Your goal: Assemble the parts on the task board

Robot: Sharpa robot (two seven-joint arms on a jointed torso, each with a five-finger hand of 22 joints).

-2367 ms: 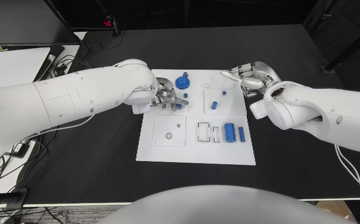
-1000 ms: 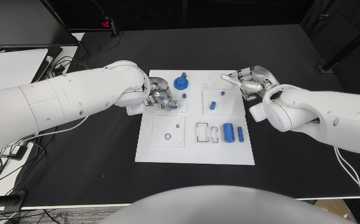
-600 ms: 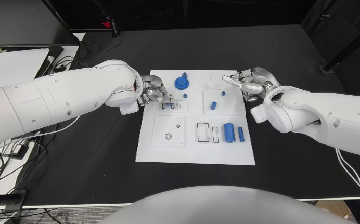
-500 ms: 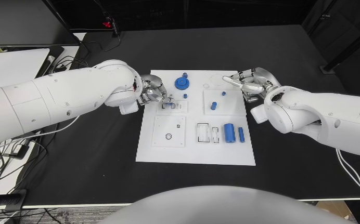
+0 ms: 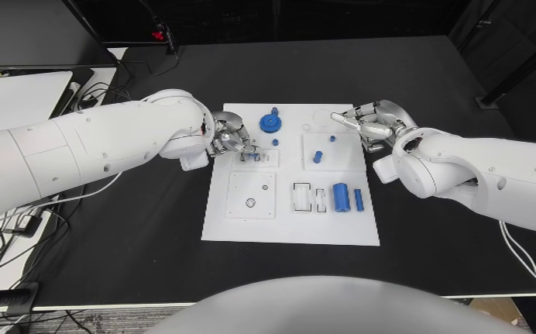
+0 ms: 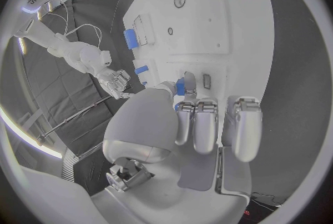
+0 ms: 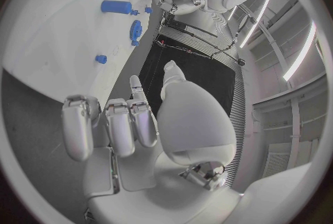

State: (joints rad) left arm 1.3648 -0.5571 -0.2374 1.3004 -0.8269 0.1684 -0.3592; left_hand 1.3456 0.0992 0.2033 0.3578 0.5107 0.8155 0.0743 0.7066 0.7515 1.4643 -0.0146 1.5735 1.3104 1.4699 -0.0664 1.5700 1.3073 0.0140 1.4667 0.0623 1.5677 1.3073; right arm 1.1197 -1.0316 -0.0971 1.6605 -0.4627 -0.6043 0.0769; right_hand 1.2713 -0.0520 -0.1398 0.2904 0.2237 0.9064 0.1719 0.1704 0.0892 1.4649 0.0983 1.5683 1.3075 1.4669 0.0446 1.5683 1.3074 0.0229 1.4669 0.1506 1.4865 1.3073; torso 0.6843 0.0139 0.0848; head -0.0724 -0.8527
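Left hand [image 5: 230, 142] of mine pinches small blue peg [image 6: 180, 87] over white plastic task board [image 5: 290, 229] — seating step, next press down.

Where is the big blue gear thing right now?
In the head view the blue gear stands near the far edge of the white task board, towards its left side, just beyond and right of the left hand.

A lab: black curtains [image 5: 335, 1] enclose the black table [image 5: 335, 63].

Smooth white task board [image 5: 290, 229], matt black table [image 5: 335, 70], glossy silver hands
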